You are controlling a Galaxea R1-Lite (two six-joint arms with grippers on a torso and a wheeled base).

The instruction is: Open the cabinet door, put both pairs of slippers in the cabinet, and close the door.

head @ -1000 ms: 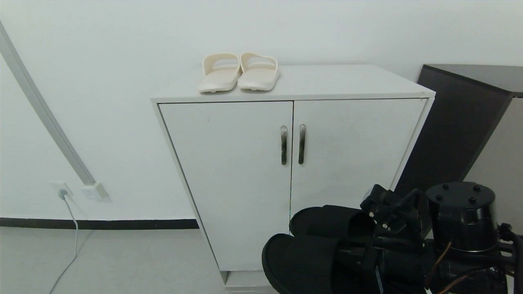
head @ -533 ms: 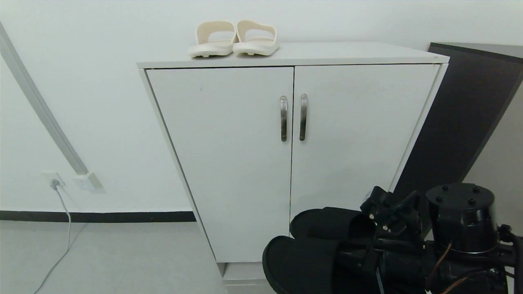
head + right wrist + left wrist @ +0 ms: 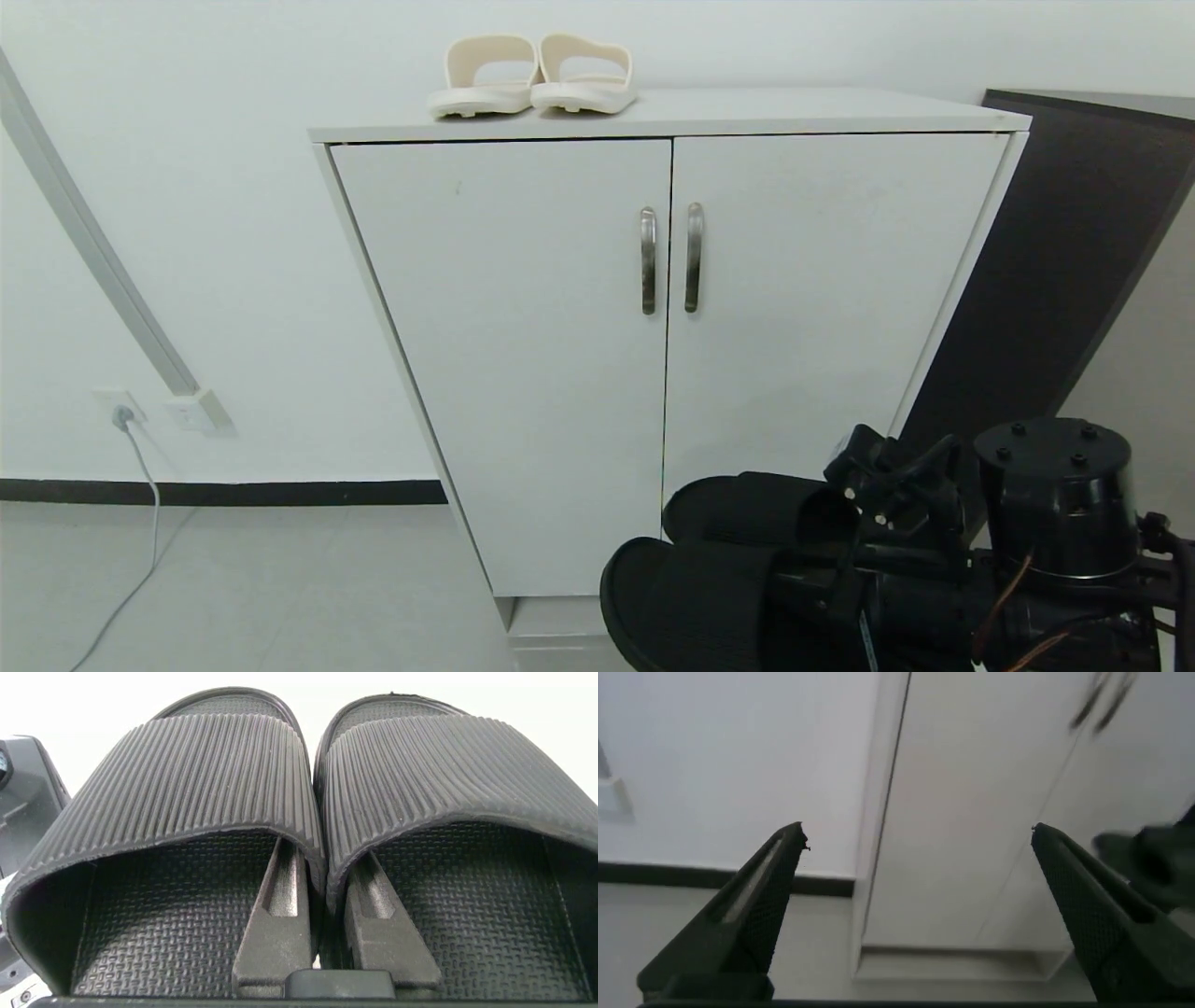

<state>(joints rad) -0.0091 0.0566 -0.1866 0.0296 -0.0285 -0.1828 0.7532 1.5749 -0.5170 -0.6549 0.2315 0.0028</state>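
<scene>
A white cabinet stands against the wall with both doors shut, its two metal handles side by side at the middle. On its top, toward the left, lies a cream pair of slippers. Low in front of the right door hangs a black pair of slippers, held by my right gripper, which is shut on the pair's touching inner walls, one finger inside each slipper. My left gripper is open and holds nothing, low down and facing the cabinet's lower left corner.
A dark cabinet stands right beside the white one. On the wall to the left are a slanted grey conduit and a socket with a cable running to the floor. Bare floor lies left of the cabinet.
The head view has shifted, so the cabinet now sits higher in the picture with less of its top seen. The right gripper still holds the black slippers the same way.
</scene>
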